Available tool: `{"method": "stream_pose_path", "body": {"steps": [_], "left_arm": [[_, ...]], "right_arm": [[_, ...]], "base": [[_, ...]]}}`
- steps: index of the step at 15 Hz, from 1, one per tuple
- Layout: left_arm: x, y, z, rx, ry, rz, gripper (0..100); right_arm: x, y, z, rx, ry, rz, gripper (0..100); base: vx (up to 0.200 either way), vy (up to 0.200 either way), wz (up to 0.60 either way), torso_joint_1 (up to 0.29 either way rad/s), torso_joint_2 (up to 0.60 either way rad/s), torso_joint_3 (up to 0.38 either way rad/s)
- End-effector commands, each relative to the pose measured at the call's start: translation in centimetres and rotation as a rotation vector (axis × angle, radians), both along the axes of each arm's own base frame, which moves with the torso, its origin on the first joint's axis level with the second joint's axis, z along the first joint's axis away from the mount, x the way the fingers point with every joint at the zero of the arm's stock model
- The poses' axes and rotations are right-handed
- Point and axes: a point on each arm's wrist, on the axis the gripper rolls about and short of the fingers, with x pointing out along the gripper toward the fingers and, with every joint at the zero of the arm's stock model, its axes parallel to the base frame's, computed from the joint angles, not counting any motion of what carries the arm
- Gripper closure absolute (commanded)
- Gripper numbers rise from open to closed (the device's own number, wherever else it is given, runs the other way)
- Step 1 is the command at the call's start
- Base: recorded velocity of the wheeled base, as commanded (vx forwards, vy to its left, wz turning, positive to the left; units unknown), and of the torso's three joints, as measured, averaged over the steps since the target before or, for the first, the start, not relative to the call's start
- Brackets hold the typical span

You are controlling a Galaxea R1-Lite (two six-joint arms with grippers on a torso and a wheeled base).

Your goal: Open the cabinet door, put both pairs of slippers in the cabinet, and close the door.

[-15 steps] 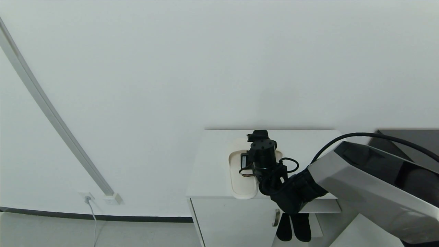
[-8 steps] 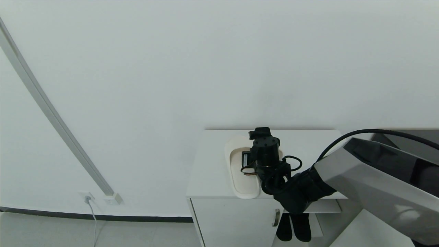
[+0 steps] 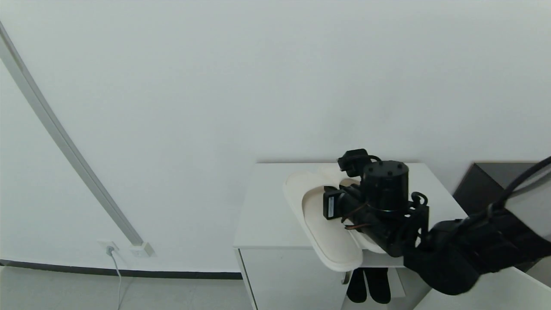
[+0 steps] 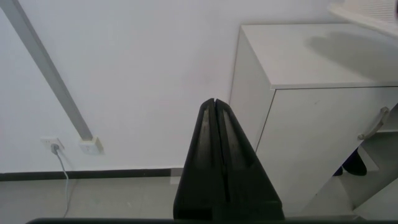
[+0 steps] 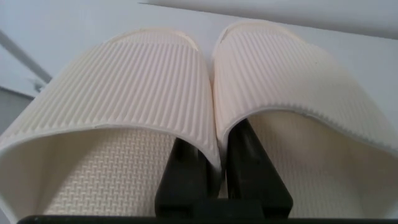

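Observation:
A pair of cream slippers hangs tilted over the white cabinet, heels past its front edge. My right gripper is shut on them. In the right wrist view its fingers pinch the two adjoining strap walls of the cream slippers. A pair of black slippers lies on a shelf inside the cabinet's open right half. My left gripper is shut on nothing, off to the left of the cabinet. Beyond it are the door handle and the black slippers.
The cabinet's left door is shut, its handle just under the cream slippers. A white panel lies at the lower right. A dark block stands right of the cabinet. A wall socket with a cable and a slanted grey rail are on the left.
My right arm has lifted the cream slippers off the cabinet top and drawn them forward and to the right; they now overhang the front edge.

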Motion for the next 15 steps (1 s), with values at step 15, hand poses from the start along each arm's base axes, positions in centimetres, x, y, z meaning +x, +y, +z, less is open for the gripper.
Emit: {"method": "stream_pose_path", "body": {"steps": [15], "left_arm": [[0.0,0.0,0.0,0.0,0.001,-0.001,100]], "right_arm": [[-6.4,-2.9,1.6,-0.075,-0.01,0.113,100]], "base": [[-0.053,0.0,0.0,0.001,0.0,0.001]]}}
